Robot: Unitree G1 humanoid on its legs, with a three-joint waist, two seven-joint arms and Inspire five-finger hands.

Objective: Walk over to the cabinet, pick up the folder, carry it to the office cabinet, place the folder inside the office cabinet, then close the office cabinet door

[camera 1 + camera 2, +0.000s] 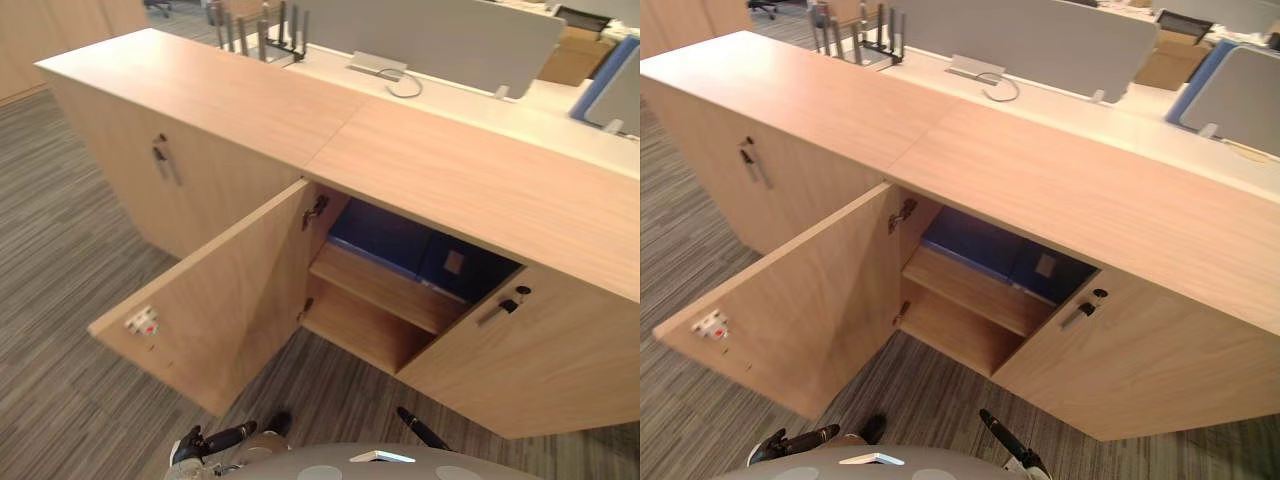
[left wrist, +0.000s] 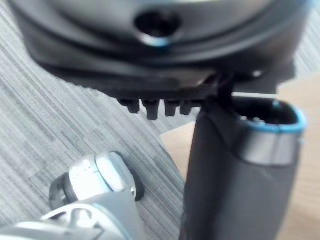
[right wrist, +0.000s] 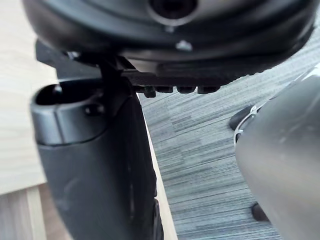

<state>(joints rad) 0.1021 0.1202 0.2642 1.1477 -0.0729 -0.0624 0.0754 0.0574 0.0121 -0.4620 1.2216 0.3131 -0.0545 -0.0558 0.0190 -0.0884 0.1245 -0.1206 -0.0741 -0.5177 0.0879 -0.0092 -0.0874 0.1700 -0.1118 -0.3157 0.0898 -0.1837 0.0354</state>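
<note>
Grey striped carpet [image 1: 60, 300] lies nearest, and low in the head view the two hands hang over it: the left hand [image 1: 228, 437] at 7 o'clock, the right hand [image 1: 420, 427] at 5 o'clock. Both have straight, relaxed fingers and carry nothing. Beyond them, at 8 o'clock, the pale wood door [image 1: 220, 300] stands swung wide toward the robot. Behind it is the office cabinet [image 1: 480, 190], where the blue folder [image 1: 385, 238] rests on the upper shelf [image 1: 385, 290], just toward 3 o'clock from centre. Farthest, at 1 o'clock, runs a white desk [image 1: 480, 105]. Judging by this, the carrying and placing look done — only closing the door remains, and neither hand touches it yet.
</note>
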